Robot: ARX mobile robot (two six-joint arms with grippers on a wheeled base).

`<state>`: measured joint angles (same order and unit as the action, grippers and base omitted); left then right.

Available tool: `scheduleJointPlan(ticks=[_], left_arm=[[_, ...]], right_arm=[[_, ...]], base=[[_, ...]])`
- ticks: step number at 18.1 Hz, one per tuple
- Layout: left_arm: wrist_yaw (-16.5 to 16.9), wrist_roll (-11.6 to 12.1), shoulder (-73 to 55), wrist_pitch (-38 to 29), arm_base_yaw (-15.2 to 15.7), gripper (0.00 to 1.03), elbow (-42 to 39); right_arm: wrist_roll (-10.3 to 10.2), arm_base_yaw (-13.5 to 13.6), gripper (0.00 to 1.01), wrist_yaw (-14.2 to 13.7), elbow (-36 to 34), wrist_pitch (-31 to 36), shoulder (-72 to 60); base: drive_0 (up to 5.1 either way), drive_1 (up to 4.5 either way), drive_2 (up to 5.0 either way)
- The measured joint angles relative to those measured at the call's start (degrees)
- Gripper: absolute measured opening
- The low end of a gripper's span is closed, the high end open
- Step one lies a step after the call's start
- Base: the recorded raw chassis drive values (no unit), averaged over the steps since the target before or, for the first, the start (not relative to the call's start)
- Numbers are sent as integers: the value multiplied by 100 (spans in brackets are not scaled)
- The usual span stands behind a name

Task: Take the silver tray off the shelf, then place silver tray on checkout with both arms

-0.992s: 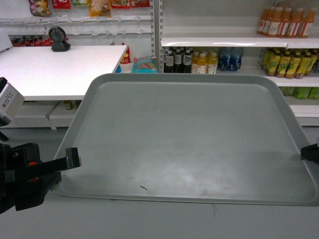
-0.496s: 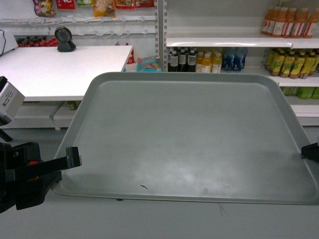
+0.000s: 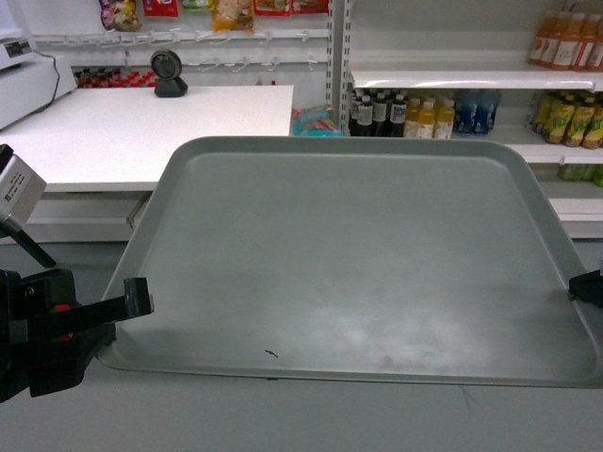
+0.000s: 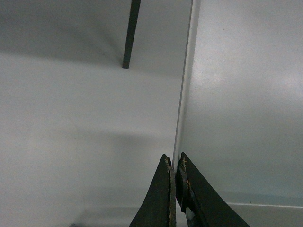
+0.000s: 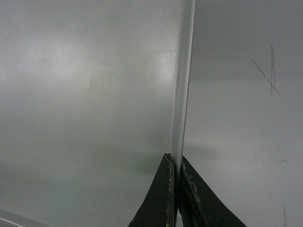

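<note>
your tray stays pinched by both grippers; checkout has slid rightward at upper left, so carry on.

Head view: forward, slanting down over silver tray, checkout and shelf behind. Left wrist view: very close, along left gripper at tray rim. Right wrist view: same, along right gripper. All three share tray.
</note>
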<state>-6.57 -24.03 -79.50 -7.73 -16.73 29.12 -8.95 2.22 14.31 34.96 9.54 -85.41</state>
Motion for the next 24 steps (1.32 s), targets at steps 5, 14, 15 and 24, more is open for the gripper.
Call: scheduleJointPlan(ticks=[5, 14, 15, 24], left_arm=[[-2, 0, 0, 9, 0, 3, 0], [2, 0, 0, -4, 0, 3, 0], [-2, 0, 0, -11, 0, 3, 0], [2, 0, 0, -7, 0, 3, 0]], right_arm=[[0, 0, 3, -4, 0, -22, -4], [0, 0, 3, 0, 0, -20, -2], [0, 0, 3, 0, 0, 17, 2], [0, 0, 3, 0, 0, 9, 0]], base=[[-500, 245, 245], [-501, 245, 245], [-490, 255, 255], [-441, 222, 222]])
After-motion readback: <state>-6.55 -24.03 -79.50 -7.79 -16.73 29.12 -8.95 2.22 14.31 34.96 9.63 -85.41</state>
